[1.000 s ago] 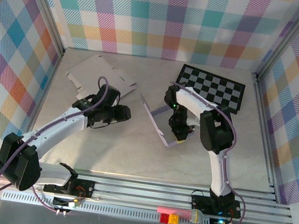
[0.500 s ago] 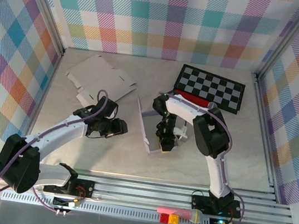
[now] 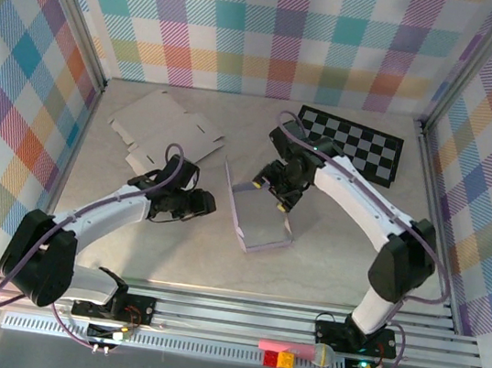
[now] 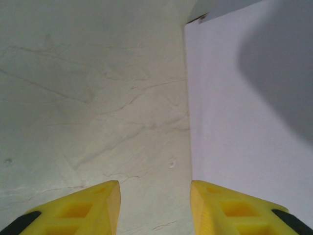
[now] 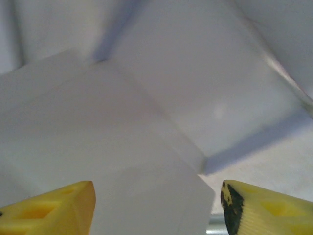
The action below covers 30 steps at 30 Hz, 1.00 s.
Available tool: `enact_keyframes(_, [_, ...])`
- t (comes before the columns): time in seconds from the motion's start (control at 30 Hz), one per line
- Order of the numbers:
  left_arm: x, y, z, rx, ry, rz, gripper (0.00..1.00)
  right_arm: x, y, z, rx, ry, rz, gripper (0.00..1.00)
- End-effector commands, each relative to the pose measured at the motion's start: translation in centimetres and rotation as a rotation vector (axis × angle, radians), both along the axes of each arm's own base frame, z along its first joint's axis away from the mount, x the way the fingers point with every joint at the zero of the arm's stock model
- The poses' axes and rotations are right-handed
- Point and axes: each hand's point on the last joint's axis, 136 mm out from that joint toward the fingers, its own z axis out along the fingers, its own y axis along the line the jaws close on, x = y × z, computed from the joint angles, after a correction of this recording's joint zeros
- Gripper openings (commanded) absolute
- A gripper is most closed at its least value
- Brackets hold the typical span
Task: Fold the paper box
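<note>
Paper box (image 3: pixel 262 222) sits near the middle of the table (image 3: pixel 170 256), half formed: a flat base with one long wall standing on its left side. The right gripper (image 3: pixel 282 189) hovers over its far end, jaws spread wide and empty. The left gripper (image 3: pixel 208 204) faces the standing wall from outside, jaws likewise apart and holding nothing. The step in hand looks like raising the side flaps; next, one arm should probably brace the wall while the other presses a flap upright. The card is thin, smooth, white and sharply creased.
</note>
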Motion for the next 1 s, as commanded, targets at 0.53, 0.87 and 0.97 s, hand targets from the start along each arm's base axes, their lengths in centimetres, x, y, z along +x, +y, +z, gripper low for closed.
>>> enact_keyframes(0.53, [-6.3, 6.4, 11.4, -0.093, -0.506, 0.082, 0.35, -1.7, 9.1, 0.6, 0.049, -0.162, 0.688, 0.57])
enact_keyframes(0.87, [-6.9, 6.1, 11.3, -0.105, -0.477, 0.061, 0.35, 1.4, 9.4, 1.3, 0.078, -0.118, 0.255, 0.00])
enact_keyframes(0.97, [-7.4, 5.8, 11.2, -0.118, -0.459, 0.035, 0.35, 2.7, 7.7, 2.5, 0.056, -0.132, 0.044, 0.00])
